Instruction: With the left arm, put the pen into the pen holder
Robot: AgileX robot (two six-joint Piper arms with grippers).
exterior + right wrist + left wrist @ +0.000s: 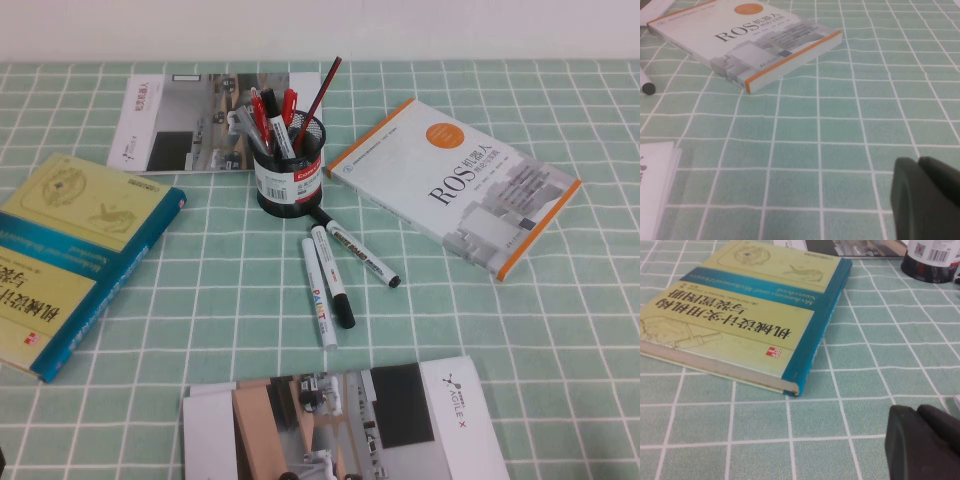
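The pen (319,292), all white with coloured PAINT lettering, lies flat on the green checked cloth just in front of the pen holder. The pen holder (289,165) is a black mesh cup with a white and red label, holding several red and black pens; its base shows in the left wrist view (932,262). Neither arm shows in the high view. My left gripper (918,412) hangs low over the cloth beside the yellow and teal book, shut and empty. My right gripper (919,163) hangs over bare cloth short of the ROS book, shut and empty.
Two white markers with black caps (333,275) (362,253) lie beside the pen. A yellow and teal book (70,250) (740,315) lies left, a ROS book (455,185) (750,40) right. One magazine (210,120) lies behind the holder, another (340,425) at the front edge.
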